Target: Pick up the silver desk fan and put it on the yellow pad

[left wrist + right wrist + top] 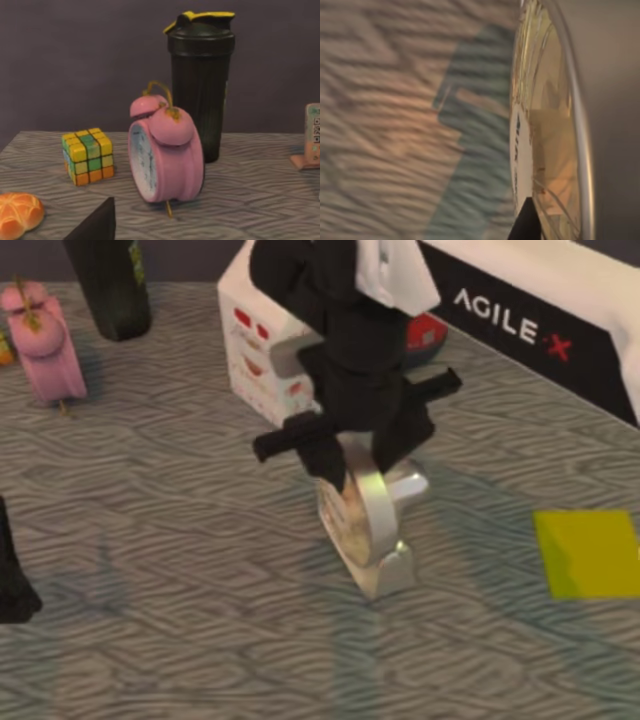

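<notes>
The silver desk fan (pixel 365 525) stands near the table's middle, its wedge base toward the front and its tan-gold face turned to the left. My right gripper (pixel 355 465) comes down from above and is shut on the top of the fan's round head. In the right wrist view the fan's (pixel 545 125) shiny rim and gold face fill the right part of the picture, with one dark fingertip (pixel 525 222) pressed against the face. The yellow pad (pixel 590 552) lies flat at the right edge, well apart from the fan. My left arm (pixel 8 580) is parked at the table's left edge.
A white carton (pixel 262 350) stands just behind the fan, under the right arm. At the back left are a pink alarm clock (pixel 45 340), a black shaker bottle (pixel 112 285), a colour cube (pixel 87 156) and a bread roll (pixel 17 215).
</notes>
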Robot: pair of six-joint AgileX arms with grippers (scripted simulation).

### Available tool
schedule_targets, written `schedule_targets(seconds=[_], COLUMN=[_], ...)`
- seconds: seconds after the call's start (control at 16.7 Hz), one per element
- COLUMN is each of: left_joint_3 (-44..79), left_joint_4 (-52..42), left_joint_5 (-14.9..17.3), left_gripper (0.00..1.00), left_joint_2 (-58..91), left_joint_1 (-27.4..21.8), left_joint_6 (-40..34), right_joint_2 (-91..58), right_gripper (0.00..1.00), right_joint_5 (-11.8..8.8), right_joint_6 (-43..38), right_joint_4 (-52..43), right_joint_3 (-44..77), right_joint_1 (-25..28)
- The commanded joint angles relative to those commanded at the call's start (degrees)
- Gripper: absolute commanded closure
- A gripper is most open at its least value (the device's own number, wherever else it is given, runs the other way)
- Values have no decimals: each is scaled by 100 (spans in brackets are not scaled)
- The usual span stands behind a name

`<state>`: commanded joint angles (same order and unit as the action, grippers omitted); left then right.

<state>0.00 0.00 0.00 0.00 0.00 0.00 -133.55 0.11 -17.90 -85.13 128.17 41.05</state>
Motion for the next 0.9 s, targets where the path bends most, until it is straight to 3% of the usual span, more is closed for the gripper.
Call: schedule_targets(seconds=[0.42,0.9], left_joint_3=[0,0], left_joint_4=[0,0], left_joint_5=[0,0], left_gripper=[0,0], left_joint_2=[0,0], left_joint_1=[0,0], left_joint_6=[0,0], right_joint_2=[-430,-365], right_gripper=[100,100], right_joint_5=[13,-45], right_joint_6=[3,181], right_joint_4=[-1261,-1414], right_joint_3=[1783,1788], right_joint_1=[35,-44])
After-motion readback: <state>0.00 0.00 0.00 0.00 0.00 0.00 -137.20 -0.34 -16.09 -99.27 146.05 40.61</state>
